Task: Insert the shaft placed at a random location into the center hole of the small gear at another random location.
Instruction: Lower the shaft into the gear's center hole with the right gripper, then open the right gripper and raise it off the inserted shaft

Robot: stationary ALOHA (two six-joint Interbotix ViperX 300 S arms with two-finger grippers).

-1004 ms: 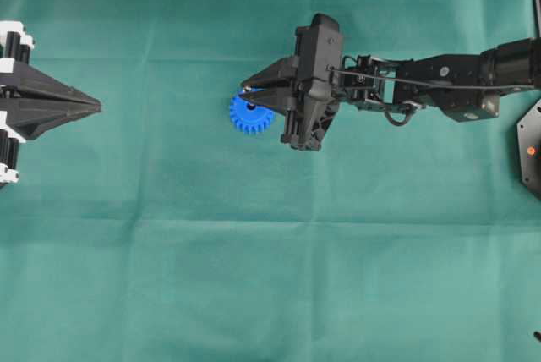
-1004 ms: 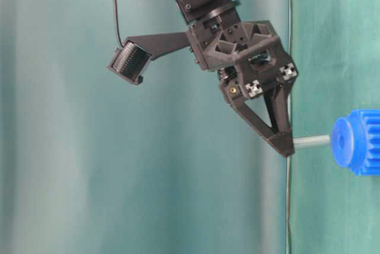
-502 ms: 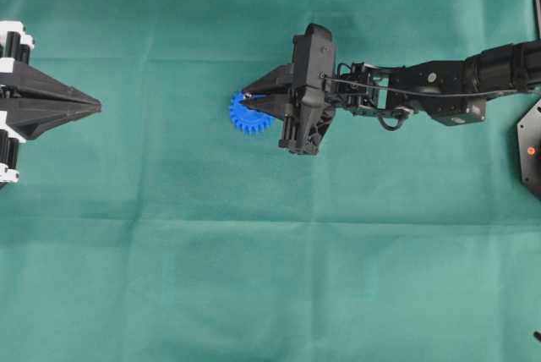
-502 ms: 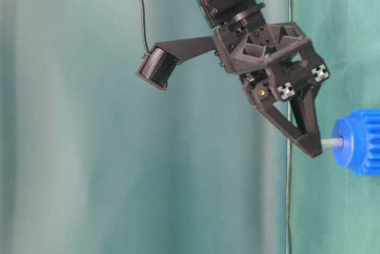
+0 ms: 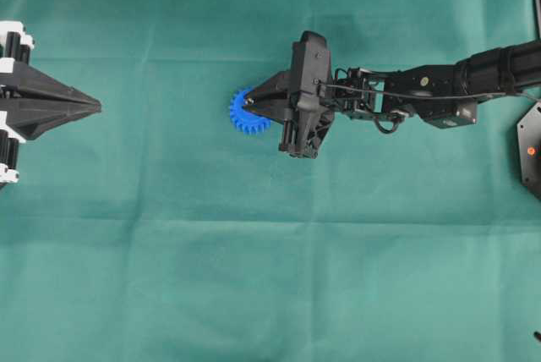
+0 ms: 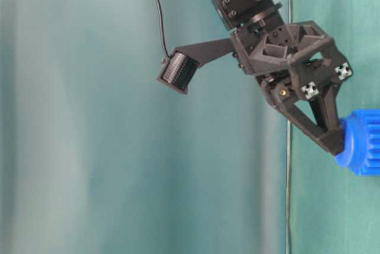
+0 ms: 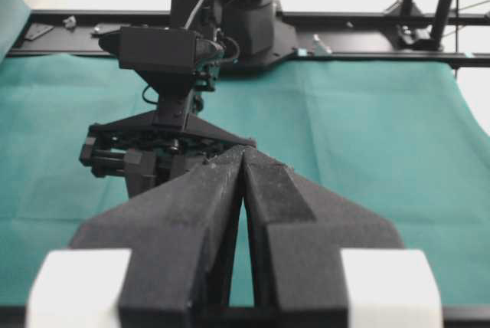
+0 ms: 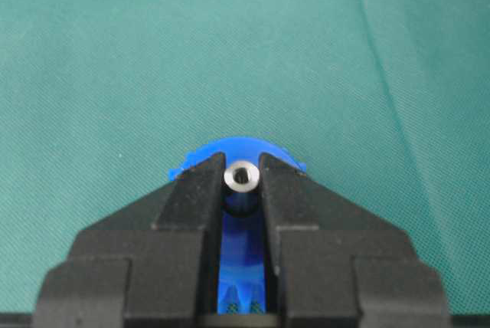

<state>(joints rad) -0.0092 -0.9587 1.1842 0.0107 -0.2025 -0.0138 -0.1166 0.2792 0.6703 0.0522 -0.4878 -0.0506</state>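
The small gear (image 5: 245,117) is bright blue and lies flat on the green cloth near the middle. My right gripper (image 5: 248,108) is right over it, shut on the shaft (image 8: 243,176). Only the shaft's shiny round end shows, between the fingertips (image 8: 200,186). The gear's rim (image 8: 241,149) shows just beyond them. In the table-level view the right gripper's tips (image 6: 334,145) touch the gear's hub (image 6: 356,144), and no length of shaft shows. The center hole is hidden under the shaft. My left gripper (image 5: 95,106) is shut and empty at the far left, and it also shows in the left wrist view (image 7: 243,153).
The right arm (image 5: 423,95) stretches in from the right edge. A black round part with an orange dot (image 5: 531,150) sits at the right edge. The green cloth (image 5: 254,277) covers the table. A black rail (image 7: 344,18) runs along the far side.
My right gripper has come down onto the gear. The bare length of shaft between the tips and the hub has gone into the gear. The left arm has not moved.
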